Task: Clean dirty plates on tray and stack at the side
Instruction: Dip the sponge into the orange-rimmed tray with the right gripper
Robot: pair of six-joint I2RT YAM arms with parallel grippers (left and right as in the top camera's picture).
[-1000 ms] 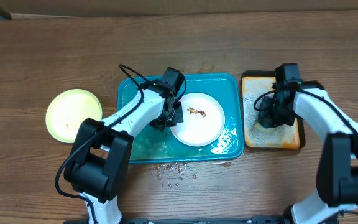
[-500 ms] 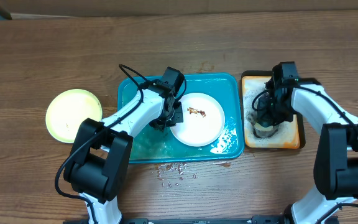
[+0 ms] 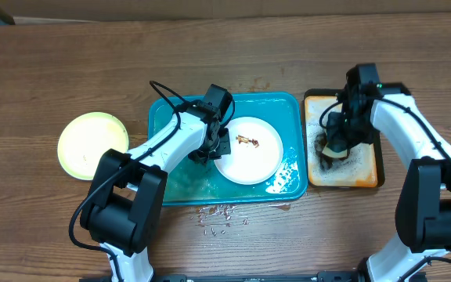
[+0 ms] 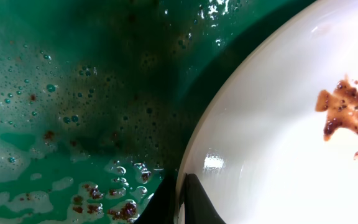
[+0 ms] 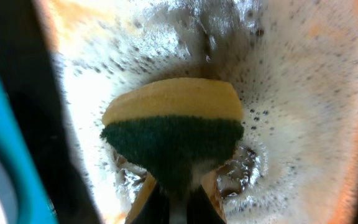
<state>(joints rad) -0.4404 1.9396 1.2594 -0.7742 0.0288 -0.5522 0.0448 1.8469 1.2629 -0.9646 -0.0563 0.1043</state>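
Note:
A white plate (image 3: 249,150) with a brown smear lies in the teal tray (image 3: 180,182). My left gripper (image 3: 214,146) is shut on the plate's left rim; in the left wrist view the fingers (image 4: 180,202) pinch the rim of the plate (image 4: 278,143) over the tray's wet floor (image 4: 73,93). A pale yellow-green plate (image 3: 92,144) lies on the table left of the tray. My right gripper (image 3: 337,142) is shut on a yellow-and-green sponge (image 5: 173,134) above the foamy orange tray (image 3: 366,176). A third plate is out of view.
The orange tray (image 5: 303,74) is full of foam with dark specks. Drops of liquid lie on the wooden table in front of the teal tray. Foam and brown bits (image 4: 120,208) float on the teal tray's floor.
My right gripper has lifted the sponge slightly off the foam, shifting a little back. My left arm and the plate have not moved.

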